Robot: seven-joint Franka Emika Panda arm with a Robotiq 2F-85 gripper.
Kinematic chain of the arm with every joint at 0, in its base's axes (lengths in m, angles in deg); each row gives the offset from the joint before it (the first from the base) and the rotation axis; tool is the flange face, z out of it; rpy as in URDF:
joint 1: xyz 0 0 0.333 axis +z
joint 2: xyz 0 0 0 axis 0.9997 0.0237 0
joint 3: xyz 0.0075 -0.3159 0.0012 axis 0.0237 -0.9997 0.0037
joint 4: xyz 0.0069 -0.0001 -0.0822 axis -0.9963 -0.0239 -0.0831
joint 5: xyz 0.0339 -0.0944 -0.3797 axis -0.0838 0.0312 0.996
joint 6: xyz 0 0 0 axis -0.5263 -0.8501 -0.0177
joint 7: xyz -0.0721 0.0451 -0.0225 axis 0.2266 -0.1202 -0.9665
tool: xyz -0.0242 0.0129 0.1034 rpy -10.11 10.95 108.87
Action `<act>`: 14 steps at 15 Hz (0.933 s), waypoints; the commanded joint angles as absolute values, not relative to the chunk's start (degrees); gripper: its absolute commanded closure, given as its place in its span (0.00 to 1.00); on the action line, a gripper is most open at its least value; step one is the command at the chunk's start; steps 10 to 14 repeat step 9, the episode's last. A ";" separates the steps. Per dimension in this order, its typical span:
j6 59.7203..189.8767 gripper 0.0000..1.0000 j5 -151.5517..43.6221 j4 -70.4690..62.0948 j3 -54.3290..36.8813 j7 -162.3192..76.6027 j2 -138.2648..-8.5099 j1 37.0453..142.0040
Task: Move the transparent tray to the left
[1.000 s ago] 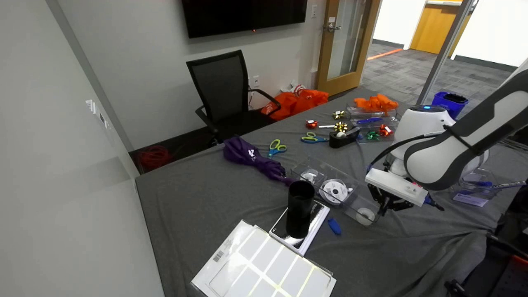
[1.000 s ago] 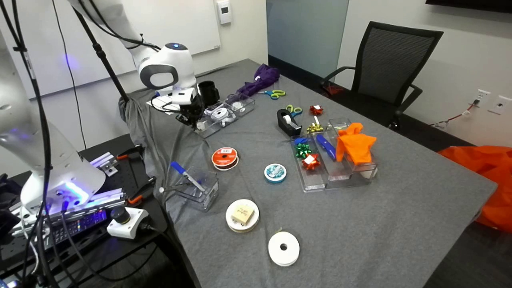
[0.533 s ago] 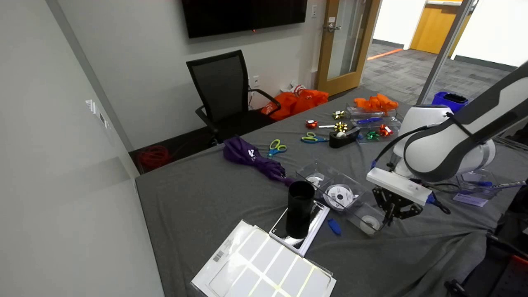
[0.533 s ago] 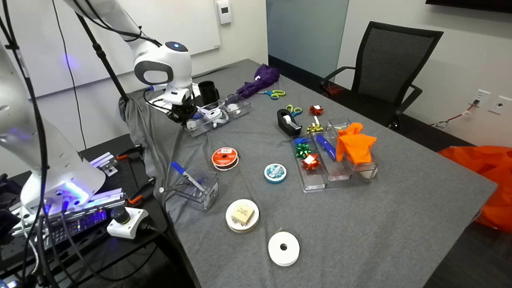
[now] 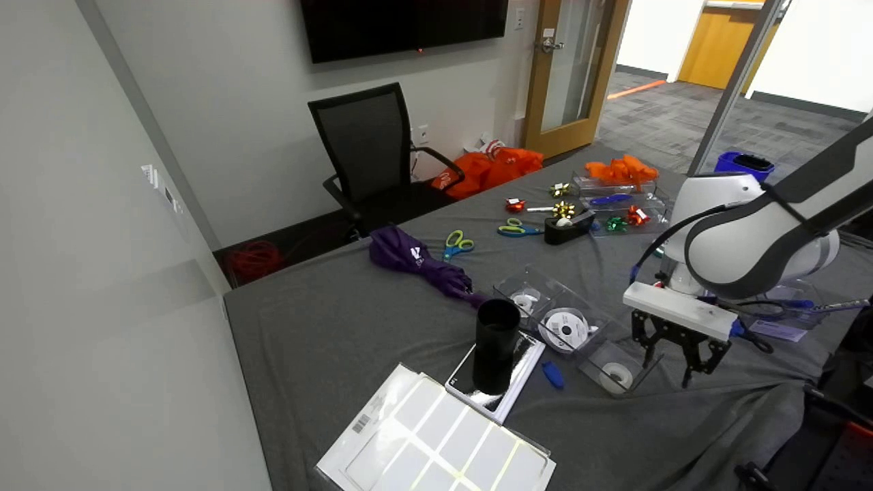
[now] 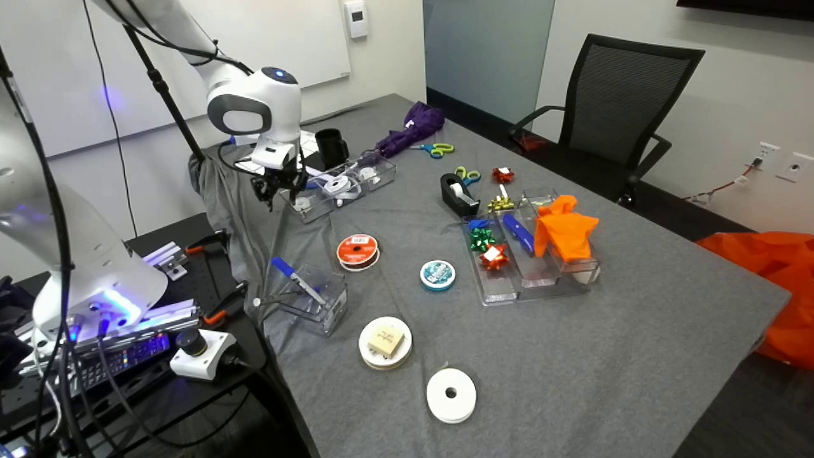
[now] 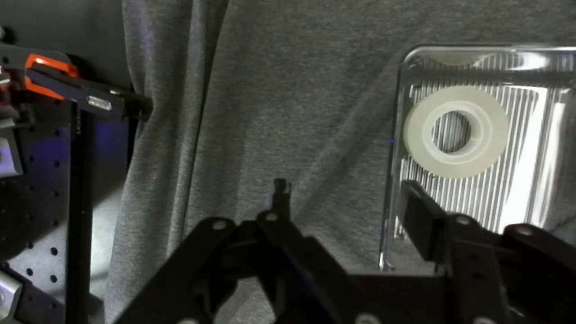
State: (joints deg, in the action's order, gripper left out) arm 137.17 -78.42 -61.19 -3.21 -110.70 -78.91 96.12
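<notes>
The transparent tray lies on the grey cloth, holding white ribbon spools and a tape roll; it shows in both exterior views. In the wrist view only its near end is in sight, at the right. My gripper stands open at that end. The tray's end wall runs between the spread fingers, nearer the right one, which reaches over the inside of the tray; the left finger is outside, above the cloth. Neither finger visibly grips the wall. From an exterior view, the gripper is just beside the tray's end.
A black mug on a flat box and a blue object lie close along the tray's side. The purple umbrella touches or nears its far end. A red spool and a clear holder stand on the cloth nearby.
The tray has slid toward the robot's base with the gripper, which was shut at its end wall. Within the last half second the fingers have spread apart.
</notes>
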 commanded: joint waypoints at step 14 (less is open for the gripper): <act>130.77 0.00 -72.80 -69.44 -4.22 -105.08 -100.48 91.00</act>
